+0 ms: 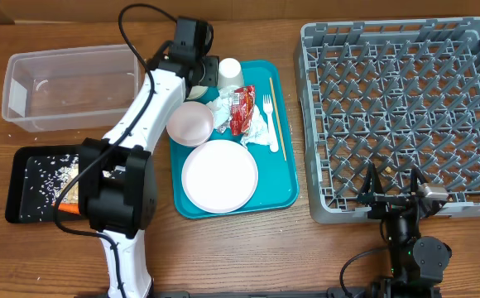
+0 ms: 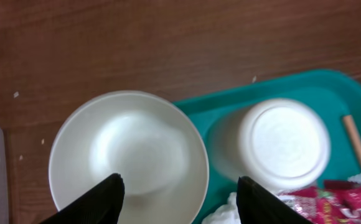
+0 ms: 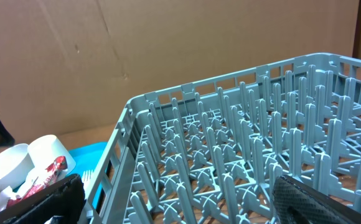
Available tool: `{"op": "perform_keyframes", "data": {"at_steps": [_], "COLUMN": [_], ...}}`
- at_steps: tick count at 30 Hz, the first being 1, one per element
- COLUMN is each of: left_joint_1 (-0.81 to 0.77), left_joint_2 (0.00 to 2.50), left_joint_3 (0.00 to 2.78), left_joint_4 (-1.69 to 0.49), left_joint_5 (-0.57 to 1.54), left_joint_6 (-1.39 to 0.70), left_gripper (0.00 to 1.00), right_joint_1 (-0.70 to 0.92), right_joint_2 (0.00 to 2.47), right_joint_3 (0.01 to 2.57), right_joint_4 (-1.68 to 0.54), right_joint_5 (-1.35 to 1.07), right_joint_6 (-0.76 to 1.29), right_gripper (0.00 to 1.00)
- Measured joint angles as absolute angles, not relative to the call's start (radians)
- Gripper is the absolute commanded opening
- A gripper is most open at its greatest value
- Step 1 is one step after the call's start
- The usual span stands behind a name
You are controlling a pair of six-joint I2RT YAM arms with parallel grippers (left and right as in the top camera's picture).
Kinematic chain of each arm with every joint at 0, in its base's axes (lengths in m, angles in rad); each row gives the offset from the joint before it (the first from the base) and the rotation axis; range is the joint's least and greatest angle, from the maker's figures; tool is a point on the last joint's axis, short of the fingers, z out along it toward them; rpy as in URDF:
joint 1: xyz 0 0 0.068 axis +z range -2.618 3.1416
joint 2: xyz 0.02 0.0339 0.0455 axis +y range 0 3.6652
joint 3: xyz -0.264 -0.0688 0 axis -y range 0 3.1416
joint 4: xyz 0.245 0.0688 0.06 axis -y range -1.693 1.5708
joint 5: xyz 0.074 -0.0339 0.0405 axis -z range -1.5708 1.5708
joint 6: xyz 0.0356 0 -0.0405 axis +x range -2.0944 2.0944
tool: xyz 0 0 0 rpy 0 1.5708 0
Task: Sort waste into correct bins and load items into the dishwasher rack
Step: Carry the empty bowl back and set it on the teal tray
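My left gripper [image 1: 197, 76] [image 2: 180, 199] is open over the teal tray's far left corner, its fingers straddling a small white bowl [image 2: 129, 152] without holding it. An upside-down white cup [image 1: 230, 70] [image 2: 283, 140] stands beside that bowl. Another small bowl [image 1: 190, 122], the round plate [image 1: 219, 175], the red wrapper [image 1: 240, 108] [image 2: 317, 202], crumpled napkins [image 1: 258, 128], a white fork [image 1: 269, 116] and a wooden stick [image 1: 277, 116] lie on the tray. My right gripper [image 1: 393, 186] [image 3: 180, 205] hangs open and empty at the near edge of the grey dishwasher rack [image 1: 405, 108] [image 3: 243, 143].
The teal serving tray [image 1: 281, 186] [image 2: 218, 112] sits mid-table. A clear tub [image 1: 70, 87] stands at the far left. Nearer me on the left, a black tray [image 1: 25, 194] holds rice and an orange carrot [image 1: 70, 209], and my left arm crosses over it.
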State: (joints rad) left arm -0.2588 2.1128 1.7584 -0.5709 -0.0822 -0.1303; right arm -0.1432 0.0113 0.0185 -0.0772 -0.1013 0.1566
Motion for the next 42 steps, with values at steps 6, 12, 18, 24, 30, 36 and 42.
{"op": "perform_keyframes", "data": {"at_steps": [6,12,18,24,30,36,42], "left_joint_1": [-0.270,-0.381,-0.534,-0.583,-0.580,-0.580,-0.580], "left_joint_2": [2.012,1.989,2.032,2.124,2.200,2.218,2.292], "left_joint_3": [1.885,1.903,1.903,1.903,1.902,1.903,1.903], "left_joint_4": [-0.783,-0.904,-0.909,-0.931,-0.948,-0.909,-0.913], "left_joint_5": [0.149,0.219,0.060,-0.123,-0.177,-0.185,-0.173], "left_joint_6": [-0.132,-0.163,-0.196,-0.212,-0.226,-0.231,-0.231], "left_gripper": [0.73,0.74,0.79,0.77,0.69,0.71,0.65], "right_joint_1": [-0.143,-0.143,-0.143,-0.144,-0.143,-0.143,-0.143], "right_joint_2": [0.011,0.011,0.011,0.011,0.011,0.011,0.011], "right_joint_3": [0.019,0.019,0.019,0.019,0.019,0.019,0.019], "right_joint_4": [-0.078,-0.078,-0.078,-0.078,-0.078,-0.078,-0.078], "right_joint_5": [-0.101,-0.101,-0.101,-0.101,-0.101,-0.102,-0.102], "right_joint_6": [0.157,0.157,0.157,0.157,0.157,0.157,0.157], "right_gripper": [1.00,1.00,1.00,1.00,1.00,1.00,1.00]}}
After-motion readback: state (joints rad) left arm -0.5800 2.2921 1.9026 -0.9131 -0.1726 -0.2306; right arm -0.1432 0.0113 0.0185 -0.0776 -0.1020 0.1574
